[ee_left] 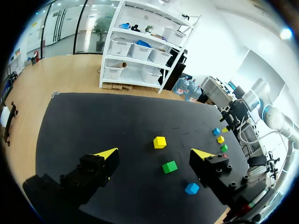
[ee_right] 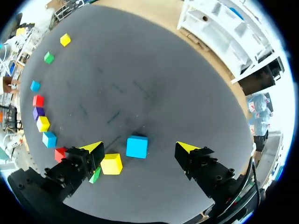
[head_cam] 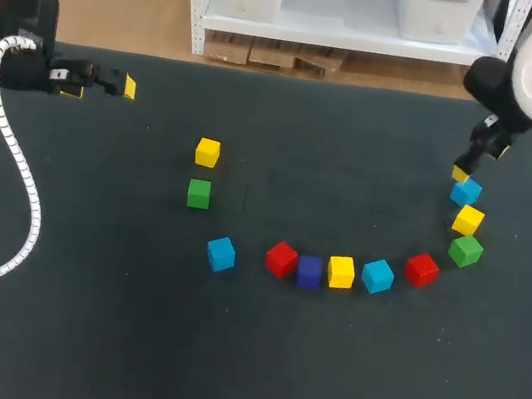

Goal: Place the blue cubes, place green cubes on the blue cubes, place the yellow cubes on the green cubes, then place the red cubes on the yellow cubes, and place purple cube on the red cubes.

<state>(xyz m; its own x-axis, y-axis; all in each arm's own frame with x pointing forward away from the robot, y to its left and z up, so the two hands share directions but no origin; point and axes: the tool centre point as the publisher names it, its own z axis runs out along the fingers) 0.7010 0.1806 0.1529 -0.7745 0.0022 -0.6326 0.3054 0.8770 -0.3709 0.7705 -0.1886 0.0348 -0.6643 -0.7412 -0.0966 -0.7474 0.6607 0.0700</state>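
Worktop (head_cam: 122, 339): flat, dark matte surface, bearing eleven cubes, each resting singly on it. Left group, far to near: left yellow cube (head_cam: 208, 152); left green cube (head_cam: 199, 193) just nearer; left blue cube (head_cam: 221, 253) nearer again and slightly rightward. Near row, left to right: left red cube (head_cam: 281, 259) against purple cube (head_cam: 309, 271); middle yellow cube (head_cam: 341, 271) close beside that; middle blue cube (head_cam: 377, 275); right red cube (head_cam: 421, 269). The row then curves toward the far right: right green cube (head_cam: 465, 250), right yellow cube (head_cam: 467, 220), right blue cube (head_cam: 466, 192), set close together.
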